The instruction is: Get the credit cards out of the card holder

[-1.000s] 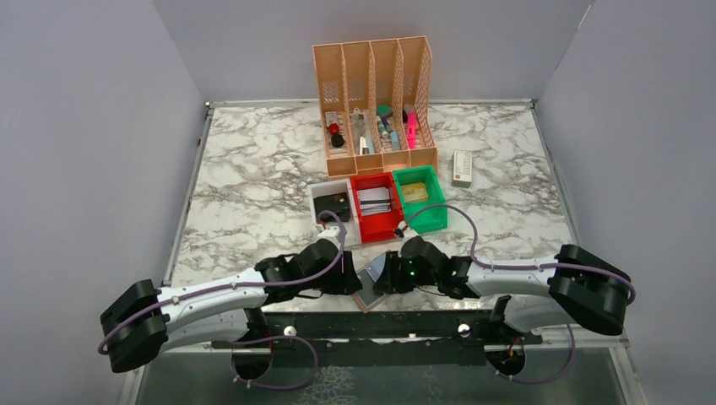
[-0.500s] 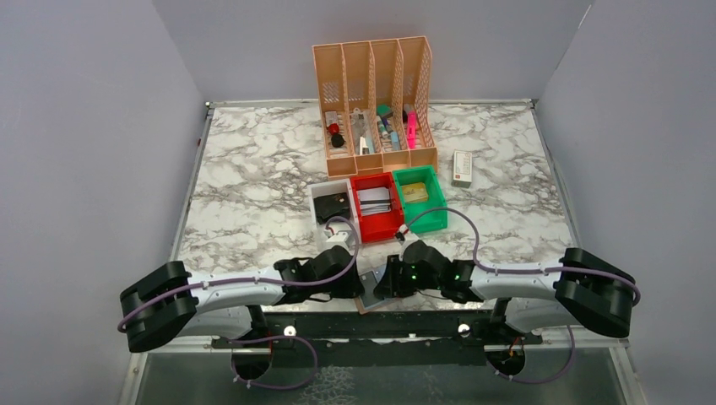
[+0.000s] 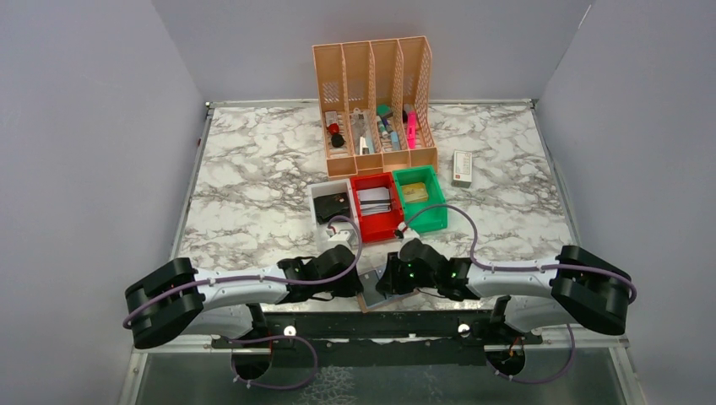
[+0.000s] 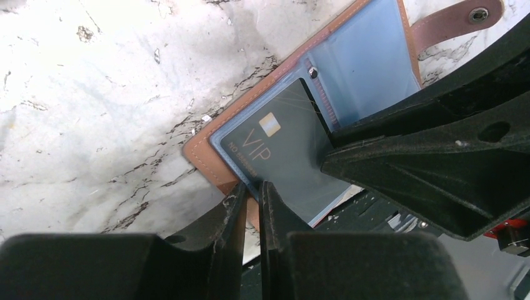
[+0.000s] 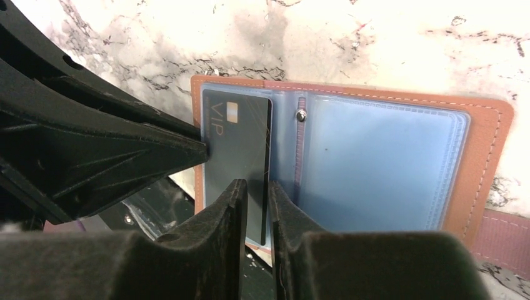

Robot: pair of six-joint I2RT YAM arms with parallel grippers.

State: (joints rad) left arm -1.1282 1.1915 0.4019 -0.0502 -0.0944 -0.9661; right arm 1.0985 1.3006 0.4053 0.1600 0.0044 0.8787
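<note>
1. Left end effector (image 4: 252, 197): its fingers are drawn almost together with only a thin slit between them. The tips sit at the brown corner edge of the card holder (image 4: 369, 56); I cannot tell whether they clamp it.
2. The right end effector (image 5: 257, 200) is likewise nearly pressed together, its tips over the near edge of the dark credit card (image 5: 237, 137). A grip cannot be told.
3. Only the wrist views show the holder lying open, the VIP-lettered card on one half, a plain bluish sleeve on the other, and a snap strap (image 4: 459, 19).
4. The top view shows the holder only as a small patch between both end effectors, at the near edge of the marbled worktop (image 3: 253, 186).
5. Only that view shows, farther back, a white bin (image 3: 314, 207), a red bin (image 3: 380, 226), a green bin (image 3: 426, 219) and an orange file rack (image 3: 414, 67).
</note>
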